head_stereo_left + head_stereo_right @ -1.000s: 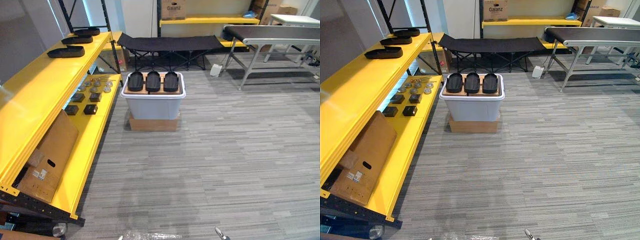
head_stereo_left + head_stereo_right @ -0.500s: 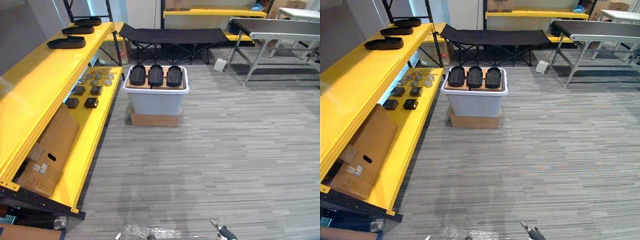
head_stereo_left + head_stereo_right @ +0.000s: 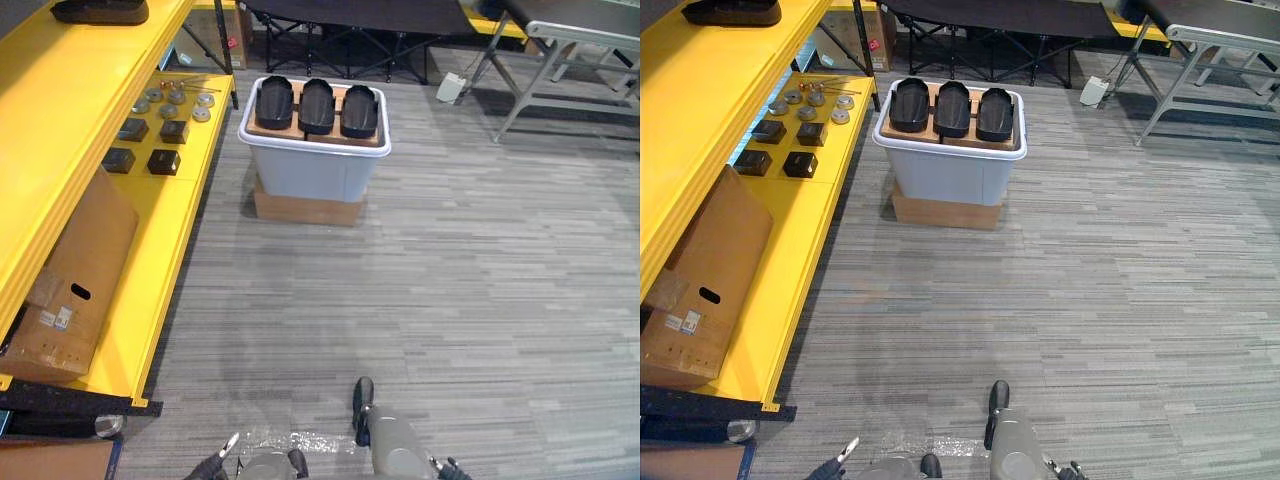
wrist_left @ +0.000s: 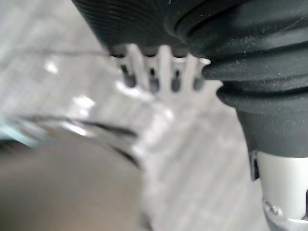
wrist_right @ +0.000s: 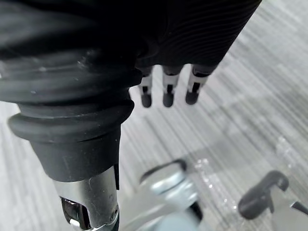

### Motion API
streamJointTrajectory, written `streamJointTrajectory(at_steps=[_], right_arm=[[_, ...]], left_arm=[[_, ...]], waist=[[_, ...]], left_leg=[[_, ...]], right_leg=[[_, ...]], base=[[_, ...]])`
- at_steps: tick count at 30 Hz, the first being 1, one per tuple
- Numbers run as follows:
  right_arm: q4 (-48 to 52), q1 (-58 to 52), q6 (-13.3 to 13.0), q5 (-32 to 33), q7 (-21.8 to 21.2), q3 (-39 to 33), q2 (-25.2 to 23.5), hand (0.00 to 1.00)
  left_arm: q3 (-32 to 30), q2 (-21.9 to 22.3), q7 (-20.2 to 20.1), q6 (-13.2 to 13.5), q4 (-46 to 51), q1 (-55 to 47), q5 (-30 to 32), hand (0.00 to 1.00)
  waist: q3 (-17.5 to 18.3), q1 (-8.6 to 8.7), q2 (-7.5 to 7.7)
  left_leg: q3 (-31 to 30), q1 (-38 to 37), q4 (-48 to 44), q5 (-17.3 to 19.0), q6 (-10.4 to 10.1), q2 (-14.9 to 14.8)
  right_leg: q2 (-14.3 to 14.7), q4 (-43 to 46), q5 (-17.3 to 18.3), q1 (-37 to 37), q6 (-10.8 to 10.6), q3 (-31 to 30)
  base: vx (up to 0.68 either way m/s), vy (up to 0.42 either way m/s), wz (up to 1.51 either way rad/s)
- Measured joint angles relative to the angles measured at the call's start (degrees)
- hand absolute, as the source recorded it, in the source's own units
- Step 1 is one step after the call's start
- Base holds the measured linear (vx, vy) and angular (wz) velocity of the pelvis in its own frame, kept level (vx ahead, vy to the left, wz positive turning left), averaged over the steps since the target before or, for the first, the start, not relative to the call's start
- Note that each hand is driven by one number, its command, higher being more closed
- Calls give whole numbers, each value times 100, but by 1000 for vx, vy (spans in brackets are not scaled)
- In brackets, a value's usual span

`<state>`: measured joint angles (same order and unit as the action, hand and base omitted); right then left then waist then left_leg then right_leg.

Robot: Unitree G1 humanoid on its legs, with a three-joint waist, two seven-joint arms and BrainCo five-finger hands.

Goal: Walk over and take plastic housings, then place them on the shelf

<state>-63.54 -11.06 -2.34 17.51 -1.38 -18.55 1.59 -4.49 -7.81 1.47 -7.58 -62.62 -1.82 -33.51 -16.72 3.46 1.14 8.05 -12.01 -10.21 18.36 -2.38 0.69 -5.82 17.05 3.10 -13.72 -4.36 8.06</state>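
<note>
Three black plastic housings lie side by side on a wooden board atop a grey-white bin, which stands on a flat cardboard box on the carpet ahead. Another black housing rests on the top level of the yellow shelf to the left. My left hand hangs low over the floor, far short of the bin, its fingers straight and empty; its tip also shows at the lower edge. My right hand hangs the same way, fingers relaxed, holding nothing.
The shelf's lower level carries small black boxes, metal discs and a big cardboard box. A black cot and a metal-legged table stand behind the bin. Clear film lies on the carpet near me.
The whole picture has shifted: the camera has come closer and tilted down, so the bin sits higher and larger. Both hands' tips now show at the bottom edge.
</note>
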Motion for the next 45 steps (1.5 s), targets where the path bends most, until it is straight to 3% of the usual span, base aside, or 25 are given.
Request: streamJointTrajectory(at_steps=[1, 3, 4, 5, 6, 8, 11, 13, 15, 16, 17, 18, 19, 22, 26, 29, 30, 32, 34, 35, 36, 37, 40, 42, 45], right_arm=[[2, -67, 40, 93, 1, -60, 21, 0], [-21, -154, 40, 145, -12, -61, 1, 0], [7, -142, 5, 142, -2, -66, 147, 0], [16, -113, -18, 141, 0, -37, 218, 0], [-5, 12, -28, 138, 14, -73, 375, 0], [-15, 141, -146, 144, 24, -267, 448, 0], [232, 436, -453, 213, 7, -483, 468, 0], [267, 652, -600, 288, 5, -487, 488, 0], [269, 672, -618, 326, 14, -428, 426, 0], [298, 727, -614, 424, 62, -311, 307, 0], [324, 723, -597, 482, 127, -181, 255, 0], [296, 712, -536, 570, 148, -67, 215, 0], [308, 773, -444, 649, 142, 61, 209, 0], [194, 755, -336, 636, 135, 66, 124, 0], [147, 840, -211, 641, 205, 78, 127, 0], [153, 829, -90, 564, 276, -59, 234, 0], [158, 767, -11, 404, 276, -130, 290, 0], [167, 657, 186, 369, 257, -176, 304, 0], [92, 484, 500, 396, 220, -148, 203, 0], [22, 455, 517, 428, 197, -147, 206, 0], [-47, 494, 530, 495, 121, -140, 298, 0], [-58, 516, 539, 525, 87, -56, 344, 0], [-141, 471, 366, 515, 6, 17, 518, 0], [-175, 416, 111, 495, -9, 12, 551, 0], [60, 486, -447, 421, -119, -59, 553, 0]], left_arm=[[-63, 105, 8, 0, 75, -101, -63, 0], [-161, 87, 2, -3, 133, -151, -301, 0], [-165, 165, -9, -32, 175, -179, -348, 0], [-165, 221, -19, -53, 157, -194, -382, 0], [-181, 290, -62, -72, 175, -197, -414, 0], [-271, 334, -124, -91, 189, -156, -412, 0], [-487, 397, -361, -23, 316, -197, -345, 0], [-611, 374, -452, 14, 294, -479, 94, 0], [-589, 406, -490, -16, 217, -832, 346, 0], [-522, 433, -502, -48, 49, -1102, 621, 0], [-517, 348, -529, -65, 40, -1238, 779, 0], [-476, 224, -473, -71, 38, -1301, 941, 0], [-306, 124, -377, -74, 35, -1226, 1027, 0], [-93, -172, -427, 7, 100, -918, 878, 0], [139, -153, -454, 319, 516, -303, 584, 0], [224, -84, -454, 408, 513, -39, 233, 0], [249, -21, -451, 394, 494, -36, 141, 0], [240, 9, -424, 348, 442, -106, -6, 0], [178, -105, -377, 232, 343, -222, -83, 0], [171, -108, -319, 198, 288, -214, -45, 0], [123, -9, -173, 139, 230, -214, -18, 0], [15, 64, -72, 139, 183, -260, -28, 0], [-221, 237, -57, 117, 39, -281, -29, 0], [-215, 284, -117, 129, 4, -351, -39, 0], [-185, 295, -203, 183, 69, -454, -221, 0]], waist=[[69, 42, -84], [157, 35, 11], [229, 22, -290], [230, 12, -432], [157, 4, -568], [70, -47, -572], [59, -252, -565], [18, -437, -624], [6, -538, -603], [51, -689, -313], [134, -691, -140], [181, -727, 93], [165, -763, 247], [67, -724, 222], [32, -587, -40], [46, -546, -220], [54, -547, -340], [80, -556, -365], [228, -579, -102], [227, -551, -121], [234, -493, -335], [318, -496, -368], [363, -419, -503], [329, -403, -579], [332, -371, -560]], left_leg=[[-54, 11, -254, 207, -320, -206], [-110, 639, -1817, 257, -392, -378], [-66, 1208, -3075, 79, -462, -796], [-22, 1533, -3698, -68, -394, -1016], [121, 1925, -4529, -25, -170, -1310], [238, 2059, -4285, 67, -136, -1159], [267, 2632, -2468, -96, -253, -506], [-208, 2924, -640, -936, -402, -212], [-279, 2819, -275, -1225, -361, -314], [-228, 2754, -735, -1463, -214, -231], [-227, 2797, -1013, -1350, -31, -128], [-144, 2779, -1109, -1285, 78, -28], [-98, 2667, -1135, -1292, 251, 47], [-43, 2069, -1028, -1180, 514, 108], [-172, 1457, -565, -1037, 404, 26], [-246, 1293, -661, -645, 221, -290], [-319, 1286, -879, -420, 57, -547], [-498, 1291, -1319, -76, -238, -929], [-810, 1296, -1754, 386, -713, -1268], [-931, 1259, -1794, 471, -811, -1393], [-1105, 1117, -1650, 487, -845, -1732], [-1161, 1099, -1577, 269, -779, -1791], [-1394, 1578, -2383, -615, -196, -1853], [-1108, 1605, -2557, -559, -394, -1902], [-541, 1627, -1053, -661, -789, -1481]], right_leg=[[123, 210, 72, 13, 114, 11], [117, 210, -66, 172, 292, 37], [340, 148, 94, 357, 419, 209], [440, 63, 151, 474, 483, 258], [554, -118, 217, 836, 584, 318], [461, -449, 224, 1534, 601, 383], [273, -905, 363, 1997, 624, 288], [393, -872, 700, 2123, 614, 119], [542, -808, 977, 2420, 601, -78], [459, -568, 1349, 2553, 654, -379], [336, -359, 1604, 2540, 660, -434], [175, 73, 1747, 2424, 457, -485], [5, 1247, 1750, 1934, 44, -447], [-298, 2358, 1848, 1425, -17, -193], [-396, 1422, 1816, 958, -86, -17], [-562, 470, 1318, 488, -321, -305], [-534, 33, 992, 415, -318, -444], [-508, -383, 562, 367, -296, -504], [-507, -588, 105, 387, -392, -513], [-447, -395, -345, 379, -575, -474], [-154, 234, -149, 271, -489, -292], [-116, 725, 246, 39, -359, -253], [-148, 1025, 548, 255, -146, 130], [-134, 530, 484, 907, -48, 448], [-255, -138, 438, 1347, 1, 934]], base=[[443, -253, 53], [436, -303, 42], [344, -263, 18], [462, -265, 17], [499, -204, 22], [467, -181, 13], [372, -74, -13], [238, 46, -37], [381, 131, -74], [575, 211, -87], [511, 184, -75], [533, 132, -43], [502, 112, -32], [455, 89, -6], [322, -7, 7], [293, -153, -5], [336, -276, 10], [377, -346, 20], [435, -515, 45], [443, -611, 57], [401, -560, 36], [468, -619, 40], [342, -443, 48], [315, -352, 62], [173, -158, 44]])
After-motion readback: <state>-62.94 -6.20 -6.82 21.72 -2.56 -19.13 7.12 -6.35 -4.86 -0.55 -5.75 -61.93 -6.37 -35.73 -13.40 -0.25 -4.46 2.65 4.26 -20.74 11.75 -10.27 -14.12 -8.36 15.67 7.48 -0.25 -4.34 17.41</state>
